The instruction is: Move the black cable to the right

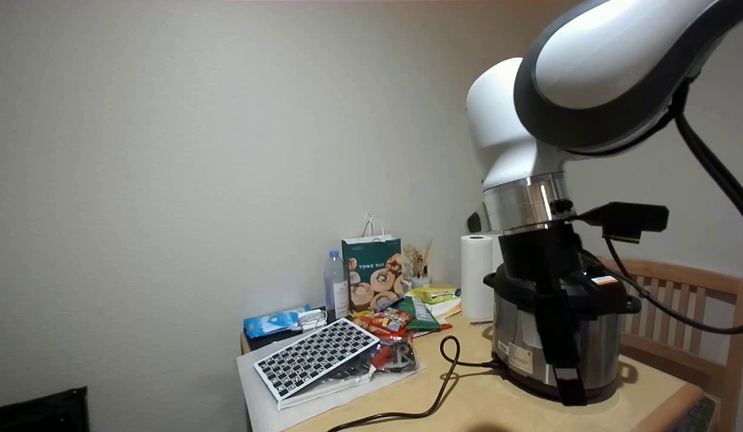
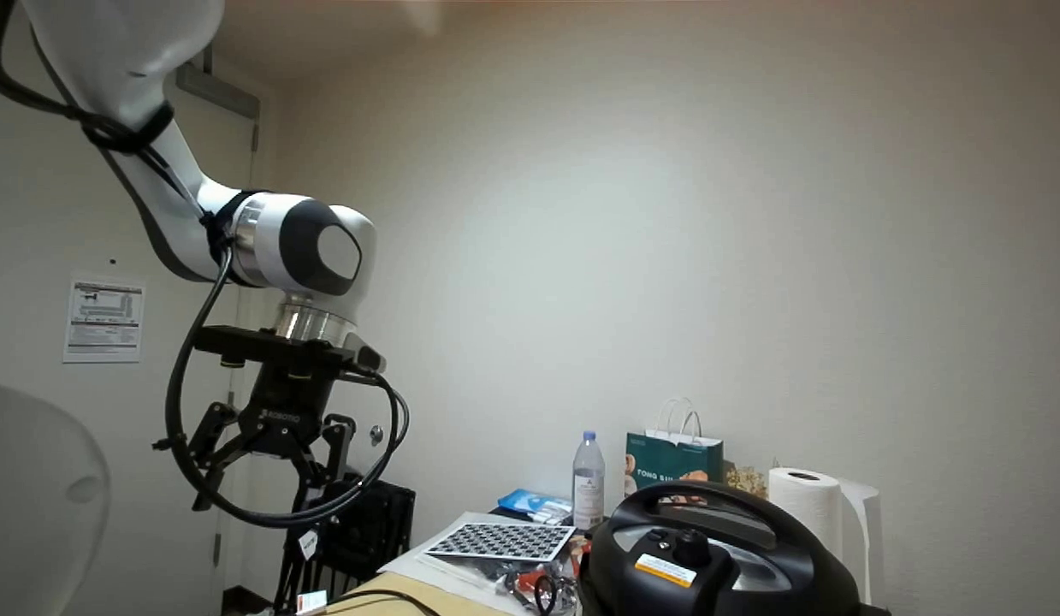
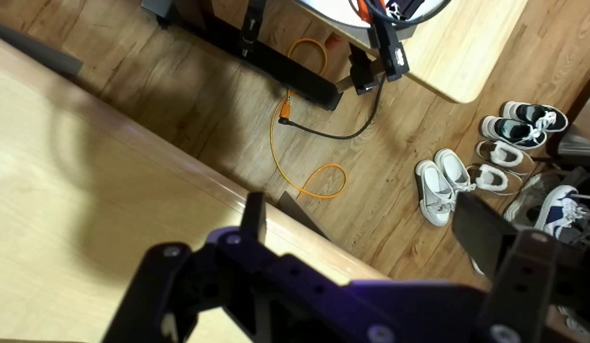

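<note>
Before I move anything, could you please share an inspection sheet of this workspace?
Surface: light wooden table, partly under a white sheet.
Job's things: black power cord, curved on the table, one end at the pressure cooker.
Clutter: checkered calibration board, snack packets, blue-capped bottle, TONG SUI bag, paper towel roll.
Robotiq gripper: open, nothing seen in its grip.
Cables: orange cord looped on the floor; black hoses hanging from the robot arm.
Surroundings: wooden chair, white sneakers, door notice.

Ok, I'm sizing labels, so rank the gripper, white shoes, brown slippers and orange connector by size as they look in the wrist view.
1. Gripper, nearest the camera
2. White shoes and brown slippers: too alike to rank
3. Orange connector
</note>
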`<state>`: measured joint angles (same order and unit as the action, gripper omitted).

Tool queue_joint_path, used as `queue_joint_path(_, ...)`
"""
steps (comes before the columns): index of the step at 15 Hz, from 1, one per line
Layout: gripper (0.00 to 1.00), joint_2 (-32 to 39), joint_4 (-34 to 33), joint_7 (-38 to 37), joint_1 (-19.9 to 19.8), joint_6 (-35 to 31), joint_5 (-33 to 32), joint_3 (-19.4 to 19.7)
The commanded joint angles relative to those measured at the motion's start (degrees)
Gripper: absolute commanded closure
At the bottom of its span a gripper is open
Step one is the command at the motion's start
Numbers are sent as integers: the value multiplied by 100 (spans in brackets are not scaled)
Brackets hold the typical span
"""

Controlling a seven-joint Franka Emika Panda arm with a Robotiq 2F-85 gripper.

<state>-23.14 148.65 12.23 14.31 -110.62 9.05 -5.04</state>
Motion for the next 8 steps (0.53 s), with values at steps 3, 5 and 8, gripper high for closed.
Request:
queue_joint_path(3,0,56,14,-128,-42,-192,199,-71)
queue_joint_path(5,0,333,-31,-389,13,-691,255,-251)
queue_joint_path(8,0,1032,-249,-941,100,-1891,-1,-734)
